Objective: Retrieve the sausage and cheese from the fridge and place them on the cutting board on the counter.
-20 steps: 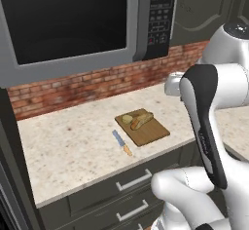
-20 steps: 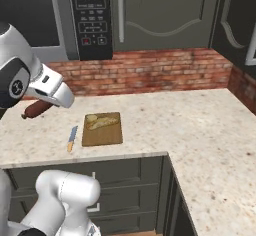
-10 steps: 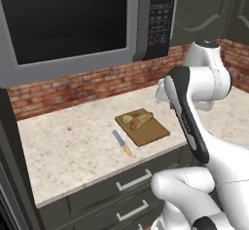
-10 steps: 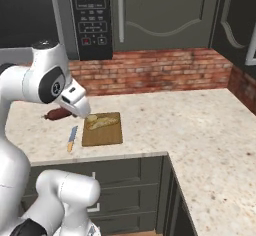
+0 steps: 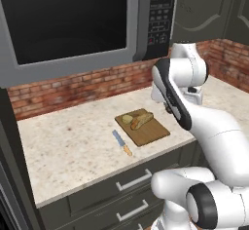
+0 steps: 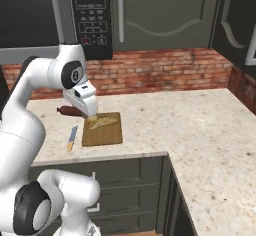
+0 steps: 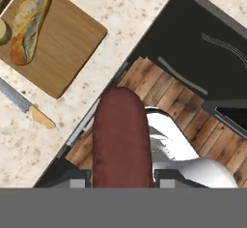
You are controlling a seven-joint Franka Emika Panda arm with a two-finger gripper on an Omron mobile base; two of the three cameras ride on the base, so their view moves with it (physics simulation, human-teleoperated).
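My gripper (image 6: pixel 80 110) is shut on the sausage (image 6: pixel 69 111), a dark red-brown link that sticks out to the left high above the counter's front edge. In the hand view the sausage (image 7: pixel 120 140) rises between my fingertips, and the cutting board (image 7: pixel 62 43) lies up to the left. On the board (image 5: pixel 146 131) sit a tan roll (image 5: pixel 142 121) and the small yellowish cheese (image 5: pixel 127 119). The fridge is out of view.
A blue-bladed knife (image 6: pixel 72 138) with an orange handle lies on the counter left of the board. A microwave (image 5: pixel 73 24) hangs above, in front of a brick backsplash (image 6: pixel 165 70). Dark drawers (image 5: pixel 131 185) run under the counter's front edge.
The arm has swung in over the counter, carrying the sausage from the left side toward the cutting board. The board, roll, cheese and knife have not moved.
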